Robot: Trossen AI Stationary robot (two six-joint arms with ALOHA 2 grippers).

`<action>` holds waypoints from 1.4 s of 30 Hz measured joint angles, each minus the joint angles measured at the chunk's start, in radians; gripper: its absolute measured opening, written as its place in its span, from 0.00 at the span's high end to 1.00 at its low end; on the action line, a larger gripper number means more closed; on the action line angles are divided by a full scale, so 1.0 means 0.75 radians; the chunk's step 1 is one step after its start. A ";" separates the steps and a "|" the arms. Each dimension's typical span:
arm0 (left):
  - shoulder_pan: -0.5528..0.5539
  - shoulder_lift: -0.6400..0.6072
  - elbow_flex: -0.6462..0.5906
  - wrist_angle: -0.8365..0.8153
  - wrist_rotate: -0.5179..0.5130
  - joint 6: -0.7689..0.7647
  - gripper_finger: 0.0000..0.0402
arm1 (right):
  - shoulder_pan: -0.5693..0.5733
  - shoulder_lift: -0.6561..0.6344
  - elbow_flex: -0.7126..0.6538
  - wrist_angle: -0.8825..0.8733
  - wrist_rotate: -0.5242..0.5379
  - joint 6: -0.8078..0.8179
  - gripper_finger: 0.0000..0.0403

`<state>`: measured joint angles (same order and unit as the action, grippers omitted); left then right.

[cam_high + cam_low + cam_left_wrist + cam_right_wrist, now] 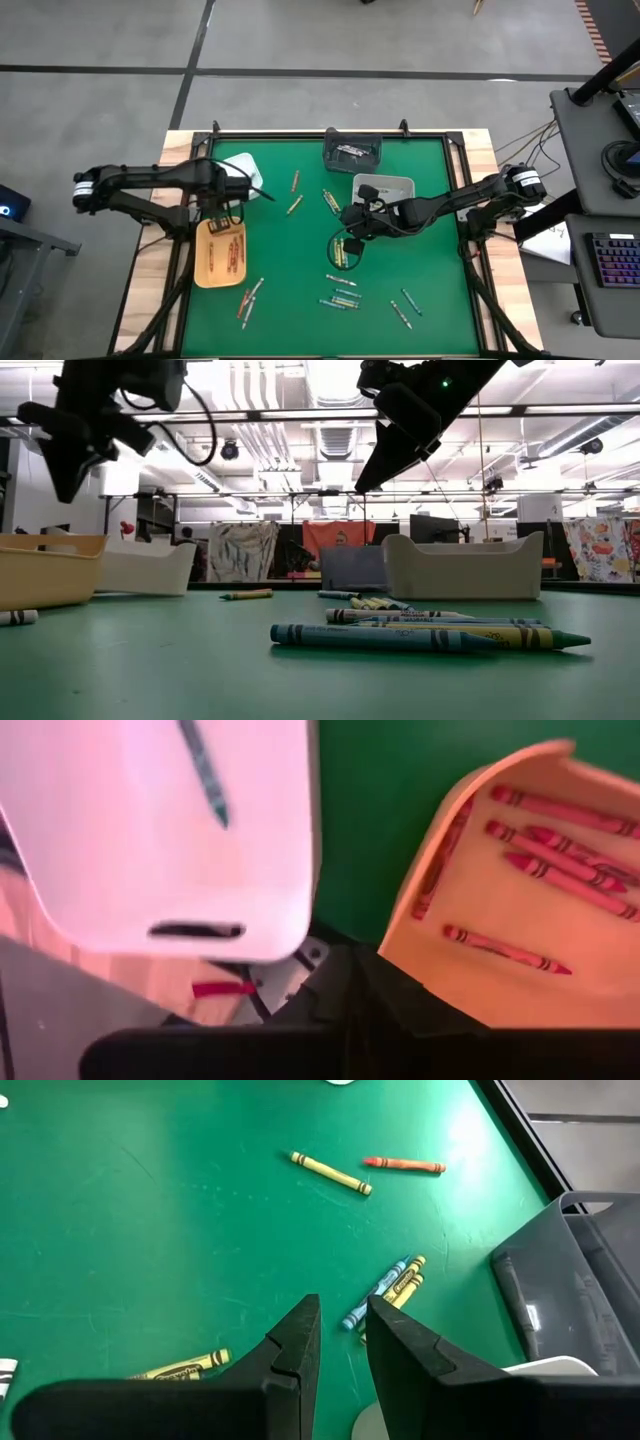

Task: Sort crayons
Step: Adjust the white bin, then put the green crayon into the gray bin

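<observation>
Crayons (342, 288) lie scattered on the green tabletop (290, 290), most in a loose group toward the near edge at the middle, with a few more by the tan tray's near end and a couple toward the far edge. Red crayons (545, 860) lie inside the tan tray (221, 252) at the left edge. One blue-green crayon (204, 770) lies in the white tray (245, 170) beside it. A second white bin (384, 188) and a grey bin (352, 150) stand near the far edge. The left gripper (222, 212) hangs over the far end of the tan tray, fingers closed, holding nothing visible. The right gripper (340, 1345) hovers above mid-table, fingers a narrow gap apart, nothing between them.
</observation>
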<state>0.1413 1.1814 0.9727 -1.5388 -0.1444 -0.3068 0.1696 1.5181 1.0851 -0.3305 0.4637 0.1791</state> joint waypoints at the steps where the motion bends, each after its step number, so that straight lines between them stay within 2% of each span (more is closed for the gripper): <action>1: 0.000 -0.006 -0.007 -0.007 0.001 -0.008 1.00 | 0.000 0.000 0.000 -0.001 0.000 -0.001 0.82; 10: 0.001 -0.046 -0.198 0.012 0.020 -0.043 1.00 | 0.000 0.000 -0.001 -0.001 0.000 -0.003 0.82; 14: 0.001 -0.046 -0.272 0.032 -0.053 -0.071 1.00 | 0.000 0.000 -0.001 0.000 0.000 -0.020 0.82; 20: 0.001 -0.042 -0.266 0.126 -0.089 -0.064 1.00 | 0.000 0.000 -0.002 0.023 0.000 -0.028 0.82; 24: 0.028 -0.036 -0.244 0.132 -0.213 -0.072 1.00 | 0.000 0.000 -0.002 0.028 0.000 -0.031 0.82; 29: 0.118 -0.015 -0.246 0.132 -0.256 -0.079 1.00 | 0.000 0.000 -0.002 0.029 0.000 -0.031 0.82; 32: 0.167 -0.001 -0.246 0.134 -0.458 -0.129 1.00 | 0.000 0.000 -0.002 0.029 0.000 -0.031 0.82; 34: 0.205 0.005 -0.246 0.133 -0.538 -0.172 1.00 | 0.000 0.000 -0.002 0.028 0.000 -0.031 0.82; 37: 0.246 0.006 -0.246 0.131 -0.544 -0.200 1.00 | 0.000 0.000 -0.002 0.029 0.000 -0.028 0.82; 42: 0.247 0.000 -0.222 0.148 -0.430 -0.085 1.00 | 0.000 0.000 -0.002 0.028 0.000 -0.021 0.82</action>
<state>0.3264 1.1815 0.8059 -1.4281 -0.4666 -0.3703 0.1696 1.5181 1.0840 -0.3092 0.4641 0.1631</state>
